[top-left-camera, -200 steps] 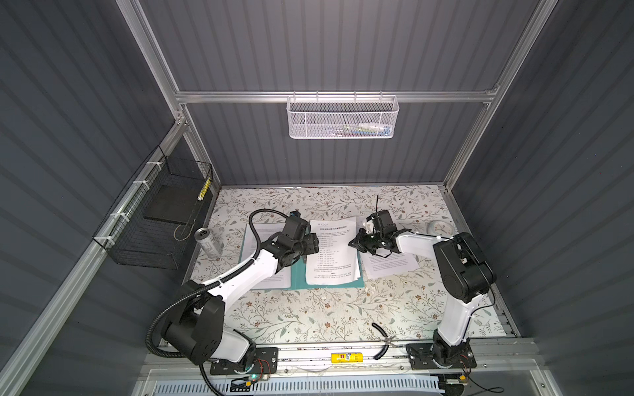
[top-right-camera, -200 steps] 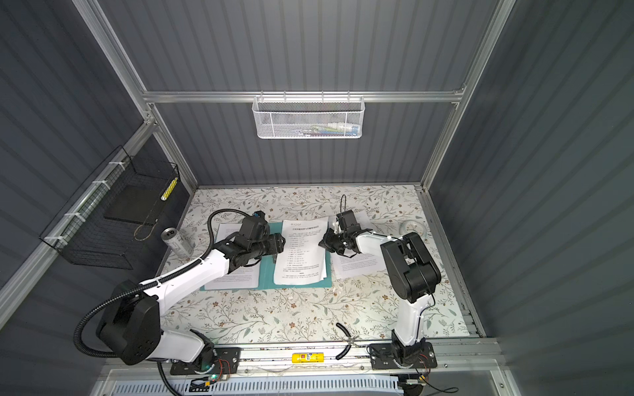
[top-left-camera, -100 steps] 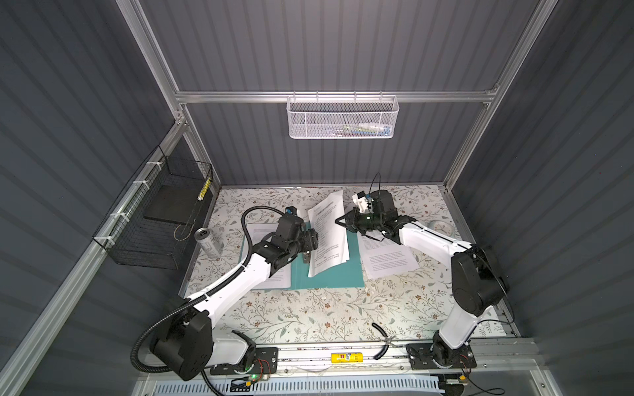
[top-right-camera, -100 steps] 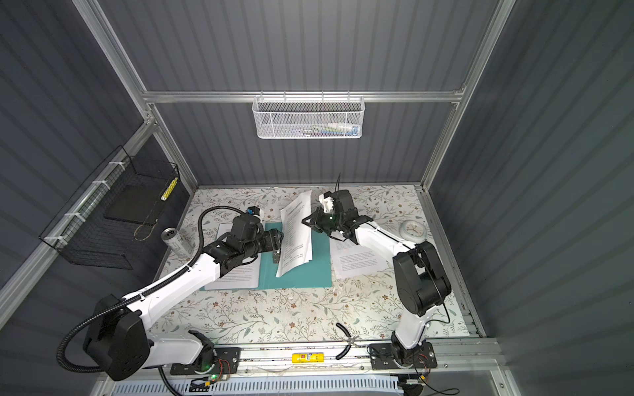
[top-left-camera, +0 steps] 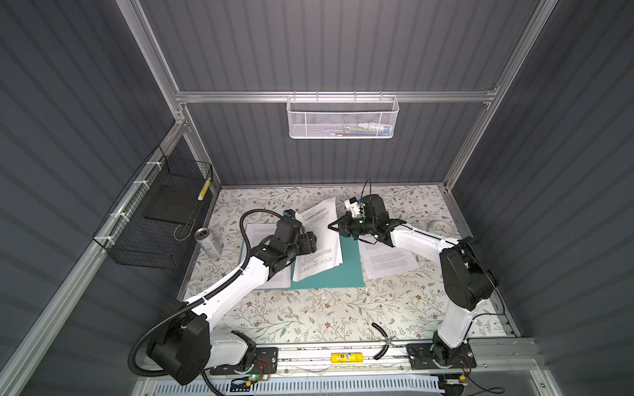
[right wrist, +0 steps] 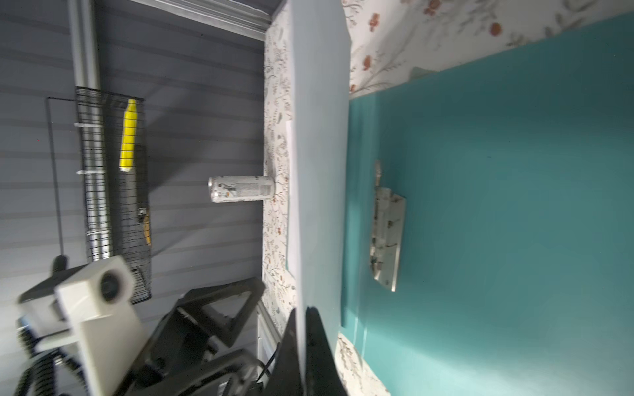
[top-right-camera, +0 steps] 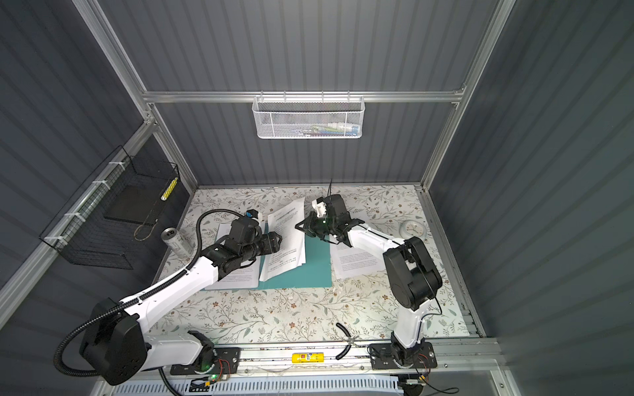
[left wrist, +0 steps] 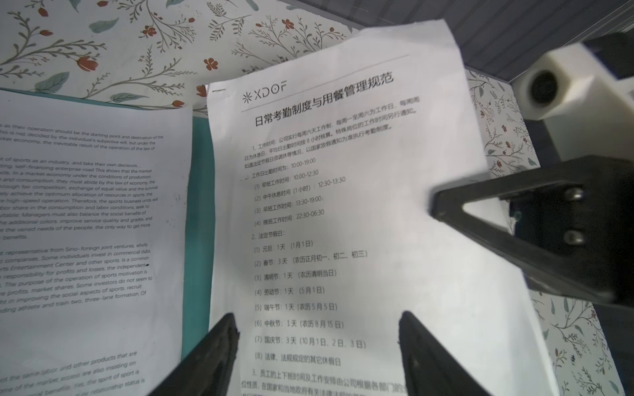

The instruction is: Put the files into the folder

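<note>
In a top view the right gripper (top-left-camera: 332, 226) is pinched shut on the 3 o'clock edge of a white printed paper sheet (top-left-camera: 326, 247). The sheet tilts up over the teal-green card folder (top-left-camera: 343, 274), its long axis running 1 to 7 o'clock. Left wrist view: the left gripper (left wrist: 317, 325), jaws wide and empty, faces the printed side. Right wrist view: the sheet stands edge-on near the folder's silver metal clip (right wrist: 387, 236).

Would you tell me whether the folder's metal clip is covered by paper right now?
No, in the right wrist view the metal clip lies bare on the open teal folder, with the raised sheet standing beside it.
</note>
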`<state>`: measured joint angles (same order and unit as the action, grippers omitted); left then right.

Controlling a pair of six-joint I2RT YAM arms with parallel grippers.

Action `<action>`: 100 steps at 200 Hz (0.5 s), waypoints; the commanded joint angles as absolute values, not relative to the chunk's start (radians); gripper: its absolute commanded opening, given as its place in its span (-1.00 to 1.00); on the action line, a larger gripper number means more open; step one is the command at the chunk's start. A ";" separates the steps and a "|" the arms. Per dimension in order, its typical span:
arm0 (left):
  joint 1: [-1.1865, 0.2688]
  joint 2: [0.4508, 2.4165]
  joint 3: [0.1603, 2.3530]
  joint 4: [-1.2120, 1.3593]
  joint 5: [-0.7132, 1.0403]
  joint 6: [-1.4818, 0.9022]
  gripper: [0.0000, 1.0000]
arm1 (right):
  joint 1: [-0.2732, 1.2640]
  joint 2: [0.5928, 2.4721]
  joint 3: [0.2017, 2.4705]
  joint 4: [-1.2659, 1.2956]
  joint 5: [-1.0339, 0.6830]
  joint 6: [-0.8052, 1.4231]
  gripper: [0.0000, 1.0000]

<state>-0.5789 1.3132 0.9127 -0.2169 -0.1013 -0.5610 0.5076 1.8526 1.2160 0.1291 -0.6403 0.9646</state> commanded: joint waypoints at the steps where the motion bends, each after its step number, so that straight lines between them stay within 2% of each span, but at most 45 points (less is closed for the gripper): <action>1: -0.570 1.297 0.903 -0.211 -0.100 -0.572 0.50 | 0.471 1.898 1.159 0.159 -0.628 0.940 -1.00; 24: -0.571 1.305 0.903 -0.207 -0.094 -0.573 0.50 | 0.425 1.924 1.086 0.258 -0.660 0.965 -1.00; 62: -0.570 1.315 0.908 -0.209 -0.097 -0.578 0.50 | 0.406 1.880 1.042 0.149 -0.566 0.864 -1.00; 100: -0.571 1.321 0.898 -0.210 -0.090 -0.587 0.50 | 0.390 1.842 0.976 0.146 -0.516 0.837 -1.00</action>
<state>-0.5789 1.3136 0.9092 -0.2161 -0.1013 -0.5697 0.3988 1.8717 1.0031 0.1574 -0.5617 0.8825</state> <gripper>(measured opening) 0.751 0.047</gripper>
